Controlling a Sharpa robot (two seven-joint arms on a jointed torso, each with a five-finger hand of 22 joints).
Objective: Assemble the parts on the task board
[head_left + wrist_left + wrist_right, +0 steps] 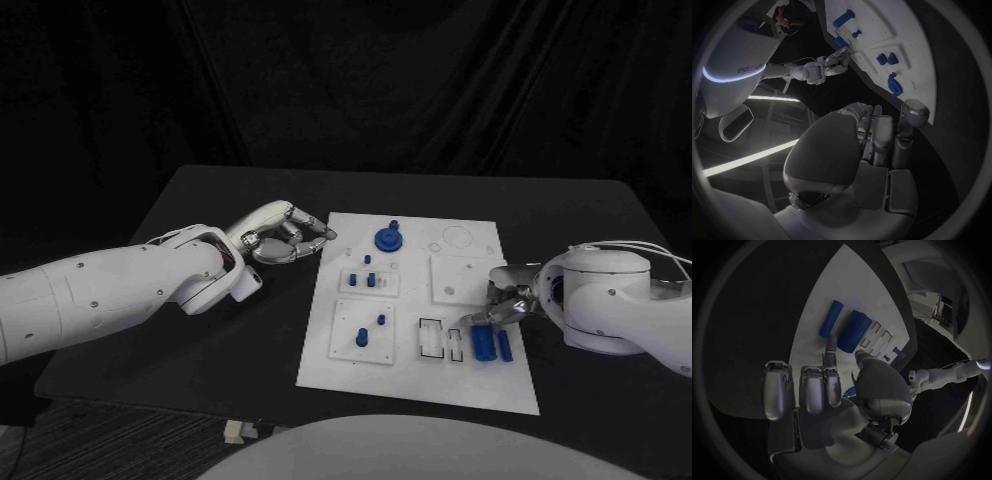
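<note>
White task board (490, 385) sits in the middle of the black table (216, 200), blue parts scattered over it; a round blue part (389, 239) stands near the far edge, small blue pegs (369, 277) in the middle pads, another blue peg (361, 337) on the near-left pad; two blue bars lie side by side by the board's right edge, the wide blue block (480, 343) and the slim blue bar (503, 345) just beside it; the right hand (498, 305) is down over the wide block, a fingertip (830, 342) touching its end, whether it grips I cannot tell; the left hand (284, 233) hovers off the board's left edge, fingers curled in, holding nothing.
</note>
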